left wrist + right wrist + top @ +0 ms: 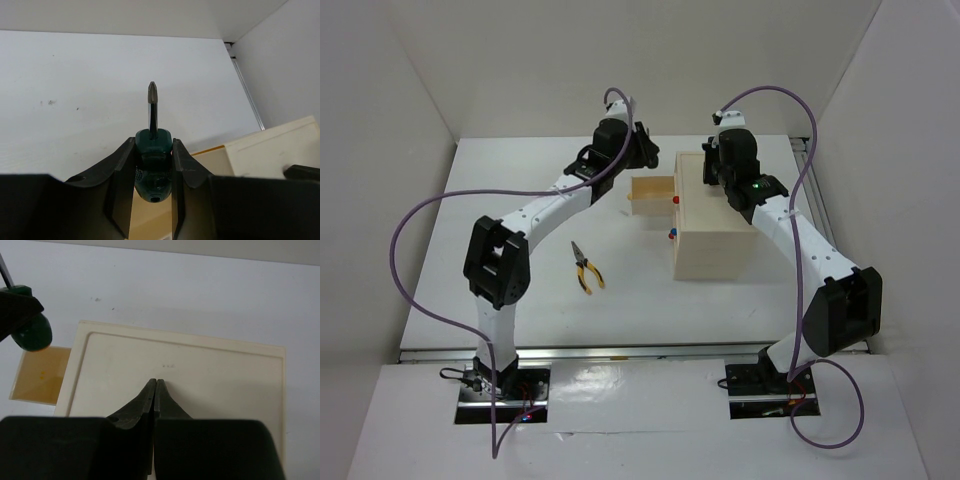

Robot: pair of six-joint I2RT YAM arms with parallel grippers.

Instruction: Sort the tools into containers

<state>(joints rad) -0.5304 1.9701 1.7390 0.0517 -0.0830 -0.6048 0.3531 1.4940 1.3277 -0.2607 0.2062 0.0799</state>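
Yellow-black-handled pliers point(586, 268) flat on white table point(520, 180), left-arm side. Beige rectangular box point(715, 240): one pale wooden drawer point(650, 195) pulled out leftward, visible floor bare; other drawers pushed in, contents hidden. Right gripper point(155, 386) pinched shut, empty, above box lid. Left gripper point(642, 148) clamps green-handled screwdriver point(154, 142) over drawer's far edge, shaft pointing away from jaws toward far wall. Judged: slight pull-back needed before release.

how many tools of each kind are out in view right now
screwdriver: 1 (green, held in the left jaws)
pliers: 1 (lying on the table)
total: 2
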